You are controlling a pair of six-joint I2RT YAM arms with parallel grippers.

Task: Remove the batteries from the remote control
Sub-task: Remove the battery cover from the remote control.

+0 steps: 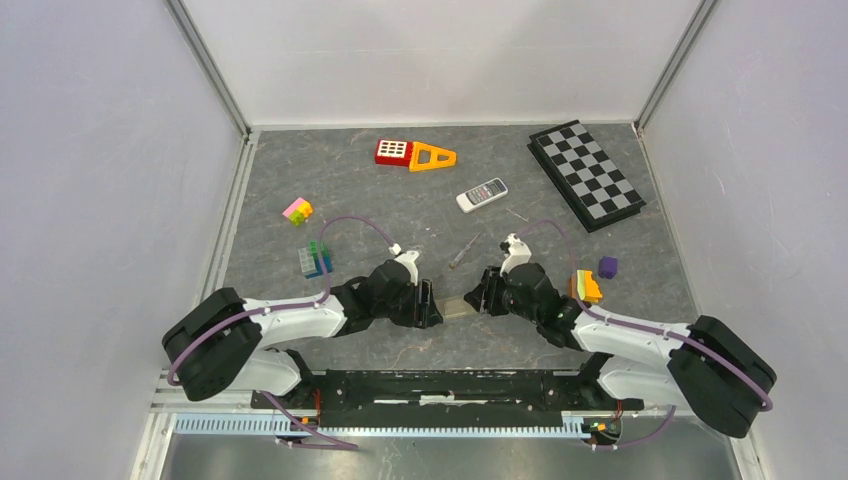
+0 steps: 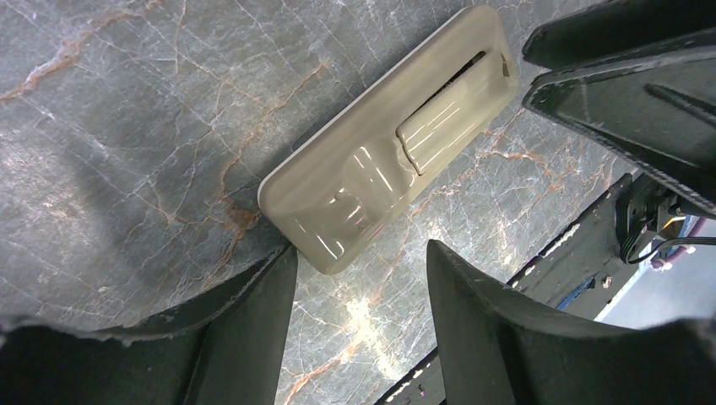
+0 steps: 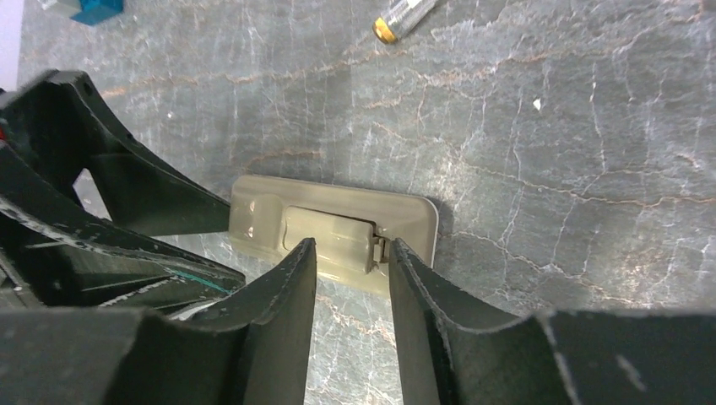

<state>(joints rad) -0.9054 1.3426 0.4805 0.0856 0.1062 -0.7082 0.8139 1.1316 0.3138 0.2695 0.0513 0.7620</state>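
One beige remote [image 2: 371, 169] lies back-up on the table [image 2: 127, 126] between both tools, its cover [image 3: 329, 226] slightly ajar and any batteries hidden from sight. At one end the left tool [image 2: 359, 263] is spread; the right tool [image 3: 353, 250] stands parted above the cover.

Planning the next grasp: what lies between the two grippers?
The beige remote, back side up, lies between the left gripper and the right gripper; the wrist views show it best.

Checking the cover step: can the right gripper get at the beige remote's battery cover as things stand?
Probably yes: the right gripper hangs open at the battery cover, nothing between; the left gripper sits at the far end of the remote.
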